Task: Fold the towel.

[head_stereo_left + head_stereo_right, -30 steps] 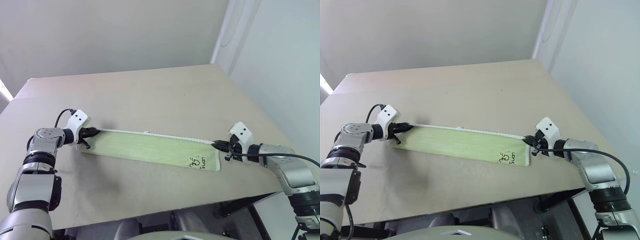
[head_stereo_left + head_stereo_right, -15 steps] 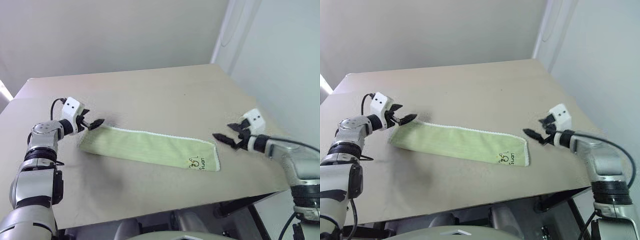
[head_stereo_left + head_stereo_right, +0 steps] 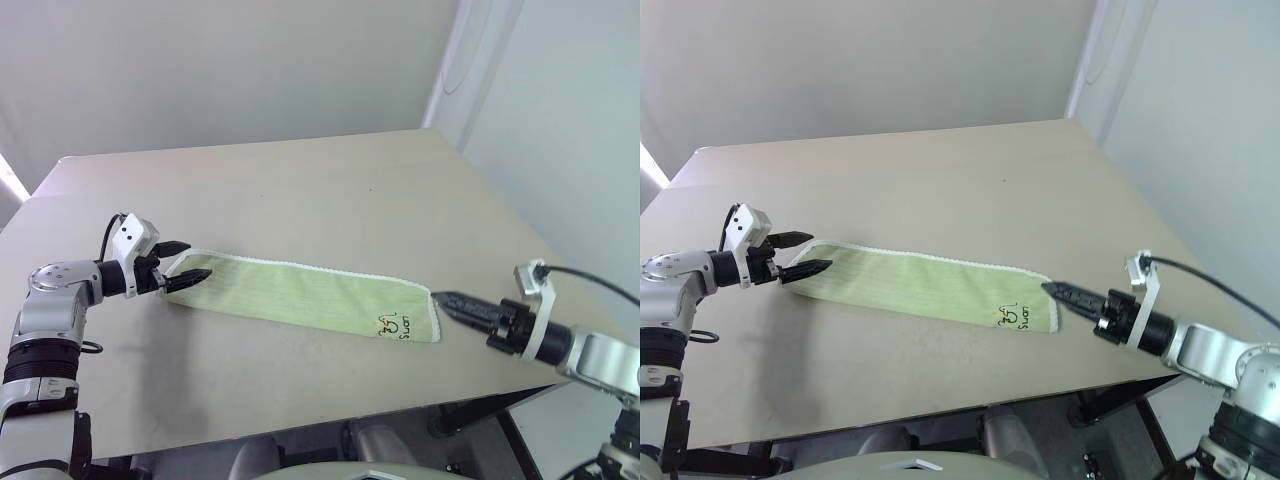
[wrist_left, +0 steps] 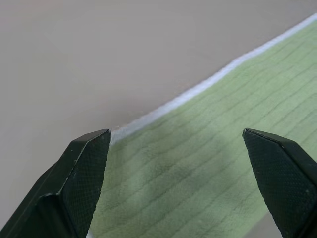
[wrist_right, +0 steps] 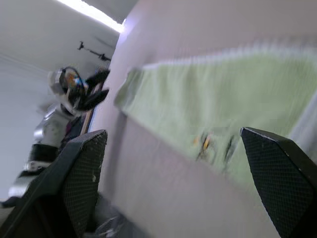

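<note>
Both your hands have let go of the towel — the left hand and right hand now gape empty, just off its two ends. It lies flat as a long strip near the worktop's front edge, so one fold looks done — next comes end to end.

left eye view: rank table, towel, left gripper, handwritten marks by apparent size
1. table
2. towel
3. left gripper, jaws open
4. handwritten marks; close to the gripper in apparent size, so the last two are unsure.
</note>
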Tool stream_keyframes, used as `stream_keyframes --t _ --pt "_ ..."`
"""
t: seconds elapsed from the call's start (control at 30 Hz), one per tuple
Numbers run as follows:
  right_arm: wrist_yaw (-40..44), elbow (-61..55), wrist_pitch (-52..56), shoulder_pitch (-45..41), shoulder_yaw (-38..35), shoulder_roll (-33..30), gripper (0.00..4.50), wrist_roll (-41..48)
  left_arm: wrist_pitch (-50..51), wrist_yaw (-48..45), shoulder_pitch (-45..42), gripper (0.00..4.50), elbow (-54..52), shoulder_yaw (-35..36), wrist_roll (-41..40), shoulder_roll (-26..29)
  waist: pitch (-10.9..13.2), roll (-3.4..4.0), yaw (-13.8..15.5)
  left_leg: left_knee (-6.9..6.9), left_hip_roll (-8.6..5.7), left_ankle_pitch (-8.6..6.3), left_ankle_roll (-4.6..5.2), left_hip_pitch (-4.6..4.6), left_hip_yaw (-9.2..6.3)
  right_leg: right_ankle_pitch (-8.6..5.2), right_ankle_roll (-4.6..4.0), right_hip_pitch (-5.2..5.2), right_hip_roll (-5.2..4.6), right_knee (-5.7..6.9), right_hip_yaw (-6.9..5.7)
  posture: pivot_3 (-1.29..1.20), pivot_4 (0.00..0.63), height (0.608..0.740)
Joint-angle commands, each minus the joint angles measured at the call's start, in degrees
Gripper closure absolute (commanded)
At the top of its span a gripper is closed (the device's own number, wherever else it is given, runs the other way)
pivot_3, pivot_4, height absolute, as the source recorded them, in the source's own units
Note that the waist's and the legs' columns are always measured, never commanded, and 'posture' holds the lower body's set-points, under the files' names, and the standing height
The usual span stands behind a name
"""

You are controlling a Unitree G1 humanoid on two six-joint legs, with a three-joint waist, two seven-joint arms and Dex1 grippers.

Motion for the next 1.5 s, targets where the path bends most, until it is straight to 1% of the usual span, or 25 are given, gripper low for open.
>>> stream_keyframes --t 0.03,0.13,0.23,0.27,0.37,0.57,0.9,1.0,1.2,1.3,1.33,1.37,1.5 --pt "-9.61 -3.76 -11.19 7.11 7.11 -3.61 0.01 17.05 -0.11 -1.00 0.82 0.00 -5.15 -0.41 -1.78 -0.43 0.02 0.06 -0.32 -0.02 0.00 0.00 0.00 0.00 0.02 0.00 0.00 0.01 0.00 -0.02 0.02 0.00 0.000 0.712" --pt "-9.64 -7.35 -16.44 12.51 10.35 -3.90 0.01 17.82 0.06 -2.61 3.03 0.00 -9.46 -2.92 -1.64 -0.91 0.03 0.07 -0.88 -0.05 0.01 0.00 0.00 0.04 0.10 -0.01 0.02 0.00 0.04 -0.03 0.15 0.00 0.000 0.712" --pt "-10.30 -9.05 -20.31 14.82 13.12 -3.76 0.01 17.82 0.36 -2.44 3.84 0.00 -11.06 -3.88 -1.44 -1.27 0.04 0.05 -1.40 -0.05 0.03 0.00 0.00 0.05 0.09 -0.01 0.02 -0.01 0.05 -0.02 0.16 0.00 0.000 0.712" --pt "-12.49 -8.92 -22.08 14.86 14.28 -3.02 0.01 17.82 0.13 -2.40 3.93 0.00 -11.01 -4.22 -1.20 -1.40 0.04 0.04 -1.54 -0.04 0.04 0.00 0.00 0.05 0.07 -0.01 0.02 -0.01 0.06 -0.02 0.16 0.00 0.000 0.712" --pt "-20.79 -6.51 -27.71 13.42 16.35 -0.26 0.01 17.82 0.09 -2.10 3.84 0.00 -11.00 -5.08 -1.06 -1.83 0.04 0.04 -1.86 -0.04 0.05 0.00 0.00 0.06 0.05 -0.01 0.02 -0.02 0.08 -0.05 0.16 0.00 0.000 0.712" --pt "-29.08 -4.36 -32.40 10.72 16.84 2.90 0.01 17.82 -1.55 -1.40 2.43 0.00 -9.11 -6.27 0.09 -2.54 0.06 0.08 -1.83 -0.09 0.07 -0.01 0.00 -0.02 0.05 -0.01 0.02 -0.06 0.07 -0.13 0.16 0.00 0.000 0.712" --pt "-32.50 -3.03 -32.99 6.15 17.83 5.79 0.01 17.82 -1.83 -0.36 2.51 0.00 -9.34 -7.02 0.06 -3.21 0.06 0.08 -1.87 -0.10 0.09 -0.01 0.00 -0.03 0.05 0.00 0.02 -0.06 0.07 -0.22 0.21 0.00 0.000 0.712" --pt "-33.04 -3.22 -32.93 6.04 17.90 6.43 0.59 17.82 -1.75 -0.11 2.71 0.00 -9.41 -6.84 0.10 -2.88 0.07 0.10 -1.85 -0.19 0.09 -0.01 0.00 -0.04 0.05 -0.01 0.02 -0.08 0.07 -0.22 0.21 0.00 0.000 0.712" --pt "-34.06 -3.45 -33.58 6.60 18.35 7.16 2.83 17.82 -2.24 0.62 2.61 0.00 -8.70 -6.41 0.32 -2.75 0.07 0.13 -1.61 -0.63 0.07 0.00 0.01 -0.05 0.09 -0.01 0.01 -0.19 0.08 -0.43 0.22 0.00 0.000 0.712" --pt "-35.39 -3.32 -35.36 5.88 18.62 7.72 3.88 17.82 -2.51 0.98 2.46 0.00 -8.41 -6.43 0.55 -2.78 0.07 0.14 -1.61 -0.83 0.07 0.00 0.01 -0.05 0.09 -0.01 0.00 -0.19 0.09 -0.60 0.23 0.00 0.000 0.712" --pt "-35.62 -3.33 -35.88 5.58 18.53 7.92 4.32 17.82 -2.44 1.14 2.30 0.00 -8.30 -6.36 0.47 -2.86 0.06 0.13 -1.64 -0.86 0.07 0.00 0.01 -0.07 0.09 -0.01 0.00 -0.19 0.09 -0.66 0.23 0.00 0.000 0.712" --pt "-35.70 -3.39 -36.47 5.39 18.30 8.02 4.49 17.82 -2.42 1.30 2.05 0.00 -8.11 -6.36 0.48 -2.93 0.04 0.09 -1.65 -0.87 0.07 0.00 0.01 -0.08 0.10 -0.01 0.00 -0.19 0.09 -0.69 0.23 0.00 0.000 0.712" --pt "-33.70 -2.21 -37.42 6.57 16.81 6.53 4.49 17.80 -3.10 1.72 1.19 0.00 -6.98 -6.69 0.82 -3.25 0.04 0.11 -1.52 -0.87 0.07 0.00 0.01 -0.10 0.16 -0.01 0.01 -0.19 0.07 -0.75 0.27 0.00 0.000 0.712"
